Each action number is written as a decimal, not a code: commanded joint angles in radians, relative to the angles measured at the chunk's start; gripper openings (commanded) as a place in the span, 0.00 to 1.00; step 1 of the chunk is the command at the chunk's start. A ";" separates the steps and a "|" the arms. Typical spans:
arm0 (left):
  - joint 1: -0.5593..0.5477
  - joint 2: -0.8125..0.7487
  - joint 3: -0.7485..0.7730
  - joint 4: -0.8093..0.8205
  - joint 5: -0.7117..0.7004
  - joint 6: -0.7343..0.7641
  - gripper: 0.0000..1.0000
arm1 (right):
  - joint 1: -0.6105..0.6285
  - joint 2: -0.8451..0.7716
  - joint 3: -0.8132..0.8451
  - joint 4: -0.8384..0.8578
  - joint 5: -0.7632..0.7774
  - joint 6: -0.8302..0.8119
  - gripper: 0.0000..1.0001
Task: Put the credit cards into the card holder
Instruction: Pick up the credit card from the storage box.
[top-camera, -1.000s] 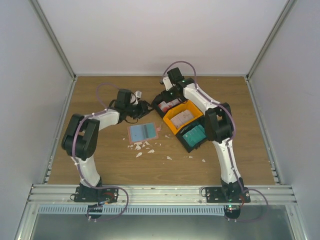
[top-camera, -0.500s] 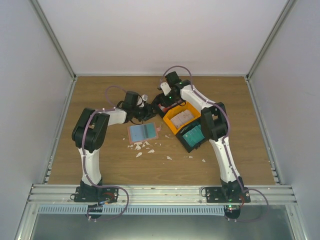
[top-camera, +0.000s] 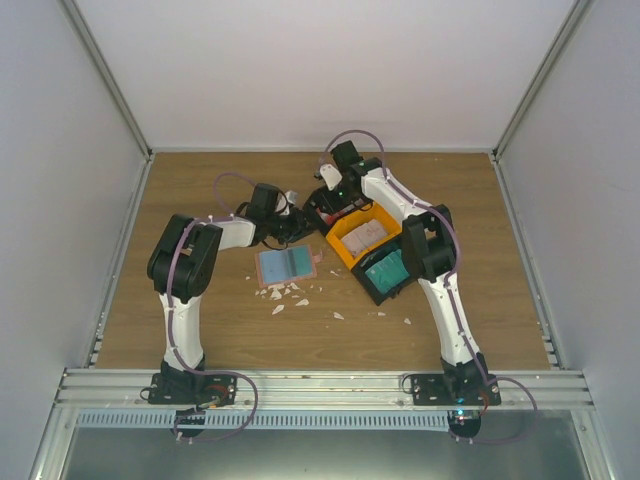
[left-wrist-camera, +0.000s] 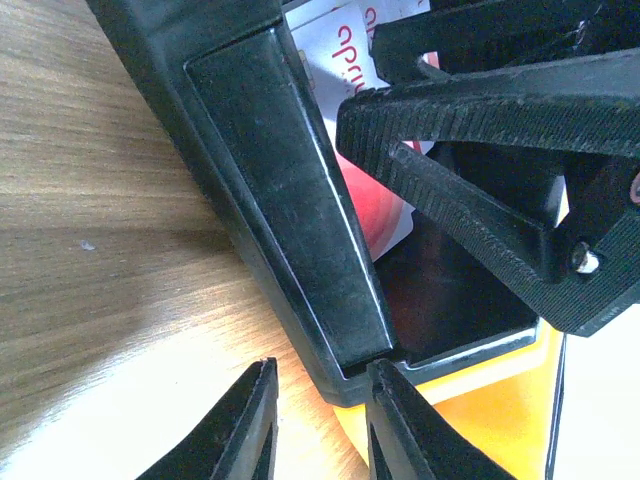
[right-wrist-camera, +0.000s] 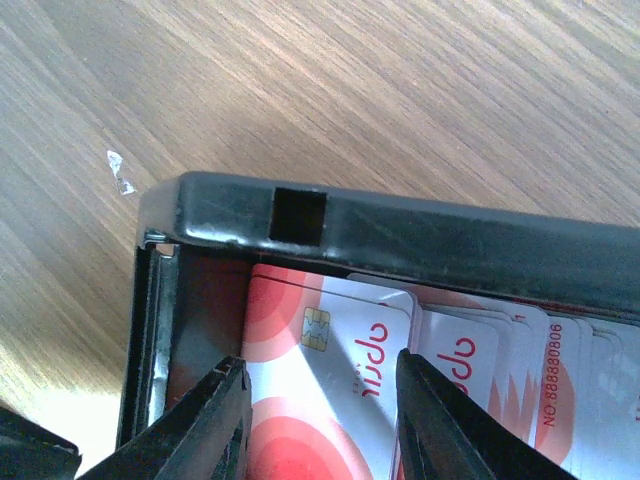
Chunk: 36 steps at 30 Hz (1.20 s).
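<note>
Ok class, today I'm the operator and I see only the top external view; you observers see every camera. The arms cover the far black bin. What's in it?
Observer: Right wrist view: red-and-white cards lie overlapped inside the black bin.
Operator: Are the right fingers gripping one?
Observer: No. The right gripper is open, with its fingers either side of the end card.
Operator: And the left arm?
Observer: Left wrist view: the left gripper is open and empty at the bin's outer corner, next to the orange bin.
</note>
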<state>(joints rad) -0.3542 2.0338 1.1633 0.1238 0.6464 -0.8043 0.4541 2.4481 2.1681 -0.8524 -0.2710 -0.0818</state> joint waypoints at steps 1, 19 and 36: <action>-0.014 0.023 0.032 0.028 -0.005 0.006 0.28 | 0.003 0.038 0.036 -0.012 0.010 0.013 0.41; -0.021 0.027 0.046 -0.006 -0.026 0.017 0.23 | 0.003 -0.008 0.021 -0.026 -0.045 0.051 0.28; -0.022 0.039 0.062 -0.047 -0.051 0.035 0.21 | 0.007 -0.080 -0.034 -0.064 -0.112 -0.003 0.22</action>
<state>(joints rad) -0.3664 2.0468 1.1969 0.0734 0.6243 -0.7925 0.4561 2.4050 2.1555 -0.8783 -0.3504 -0.0540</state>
